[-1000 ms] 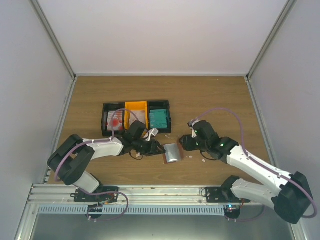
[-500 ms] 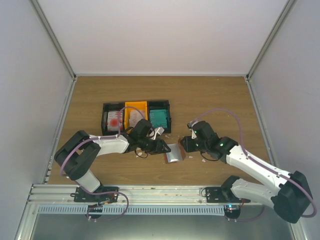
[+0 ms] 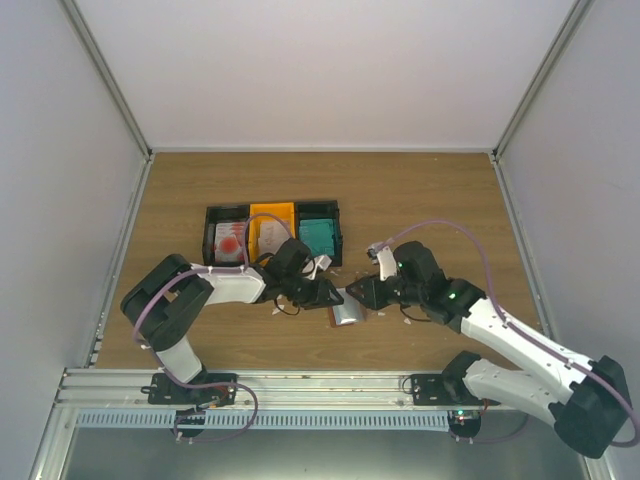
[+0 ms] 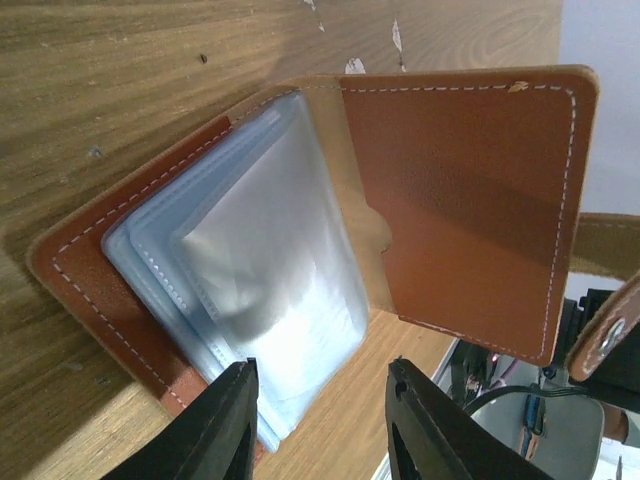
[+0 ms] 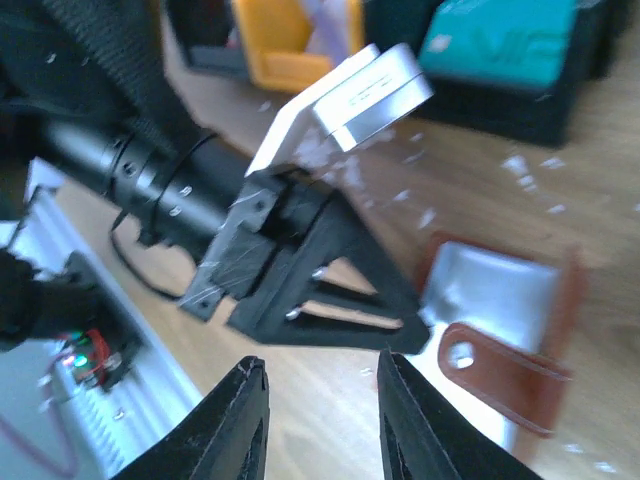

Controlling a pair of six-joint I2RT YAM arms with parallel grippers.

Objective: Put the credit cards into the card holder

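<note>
Low centre of the top view: card holder (image 3: 348,310), open on the bench (image 3: 430,190), just below the row of bins. Fills most of the left wrist view, with a stack of clear sleeves (image 4: 270,290) at centre left and a stitched brown flap (image 4: 460,190) raised at upper right. Sleeves glossy under glare (contents hard to judge).

Left hand (image 4: 320,378) at the bottom edge of that view: fingers partly spread, a moderate gap, bare wood and a sleeve corner between them, nothing pinched as far as visible. Points at the holder's left edge in the top view, tips touching or almost touching the sleeves; cannot tell which.

Right hand (image 5: 322,378) at the bottom of the right wrist view: fingers likewise partly apart, only bench between them, holding nothing. Hovers at the holder's upper right in the top view, with the snap strap (image 5: 500,378) lying just right of its fingers.

Credit cards up in the bins, upper left of centre in the top view: white card (image 3: 231,243) with a red mark in the left black bin, pale cards (image 3: 268,235) in the orange bin (image 3: 272,208), teal cards (image 3: 320,237) in the right black bin. White scraps (image 5: 520,165) scattered on the bench between bins and holder.
</note>
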